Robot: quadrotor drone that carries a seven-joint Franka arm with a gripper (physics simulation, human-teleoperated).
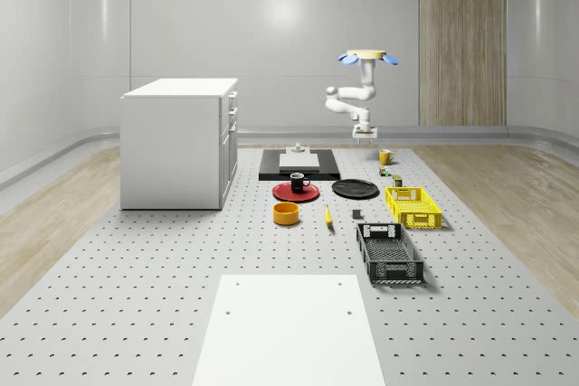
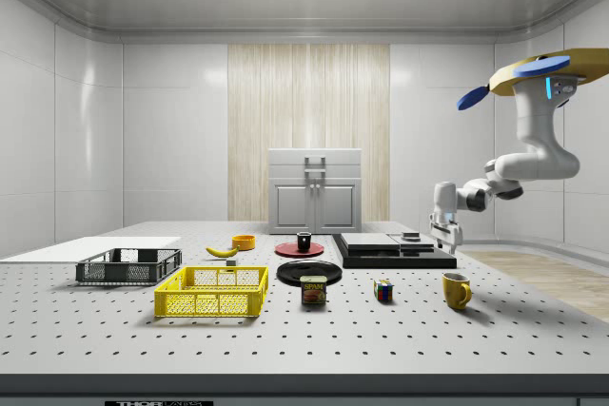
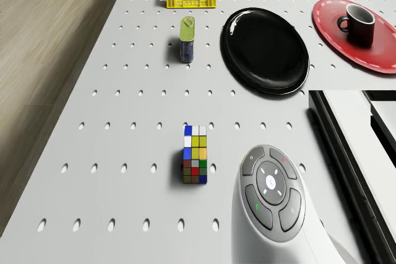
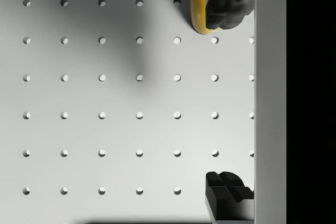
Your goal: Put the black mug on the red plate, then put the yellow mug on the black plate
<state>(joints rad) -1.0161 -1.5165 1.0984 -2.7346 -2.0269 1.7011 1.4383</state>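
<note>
A white sheet point(image 1: 288, 327) lies nearest on the pegboard table point(image 1: 136, 268). The drone point(image 1: 366, 56) hovers at the far end; its gripper point(image 2: 444, 235) hangs wide open, empty, just above the yellow mug point(image 2: 457, 290). At the mug's seven o'clock sits the black plate point(image 1: 355, 189) — bare. The black mug point(image 1: 298, 182) stands on the red plate point(image 1: 282, 193).

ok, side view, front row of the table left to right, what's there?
black crate → yellow crate → can → puzzle cube → yellow mug, with the hand hanging above the mug, drone hovering up at the right.
</note>
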